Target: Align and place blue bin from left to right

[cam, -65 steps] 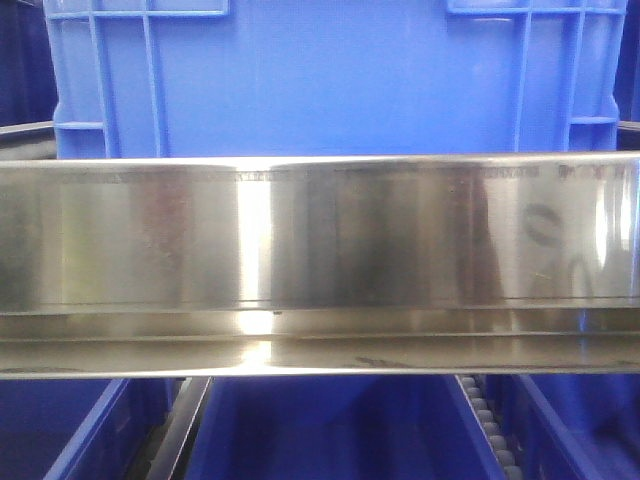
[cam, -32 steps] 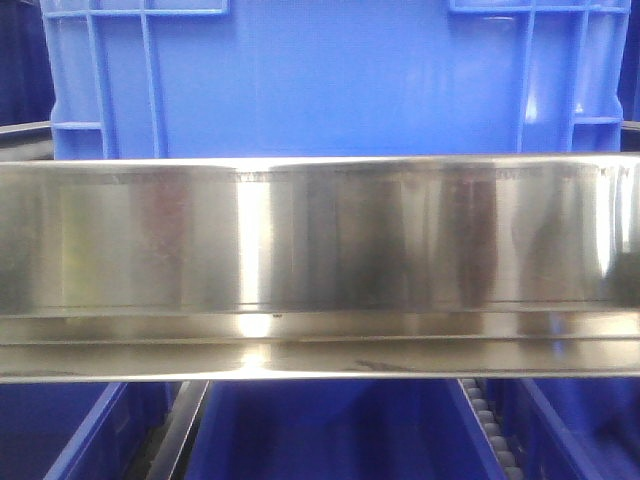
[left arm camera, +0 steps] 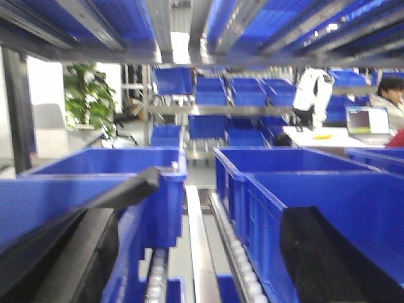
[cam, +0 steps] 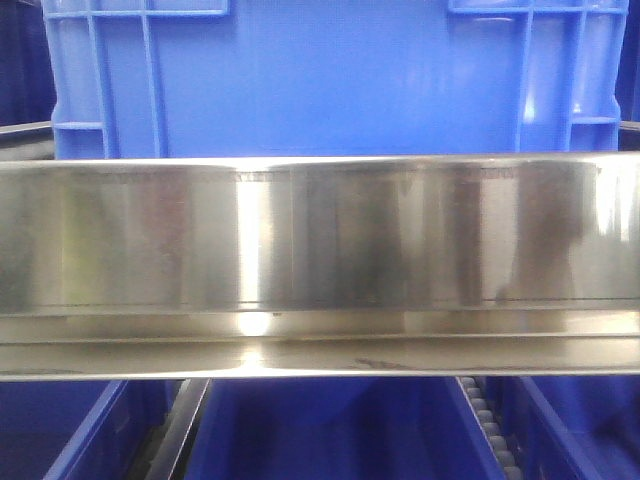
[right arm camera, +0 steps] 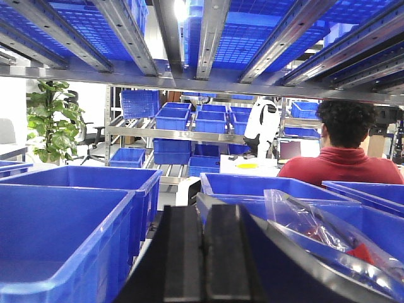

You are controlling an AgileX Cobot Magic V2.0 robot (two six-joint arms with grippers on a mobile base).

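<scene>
Blue bin (cam: 330,80) sits behind the steel rail (cam: 320,240), long axis crosswise. Left tool (left arm camera: 221,208) fingers apart; right tool (right arm camera: 203,221) fingers together.

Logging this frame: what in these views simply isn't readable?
Front view: base of the blue bin hidden behind the steel rail; top cut off by the edge.
Right wrist view: contents of the plastic bag, too blurred.
Left wrist view: the person, cut by the right edge.

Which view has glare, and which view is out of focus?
Front-facing view: a bright vertical glare streak on the steel rail; the blue bin above has little glare. Left wrist view: soft, smeared only at the near gripper fingers. Right wrist view: sharpest, though the plastic bag glints.
</scene>
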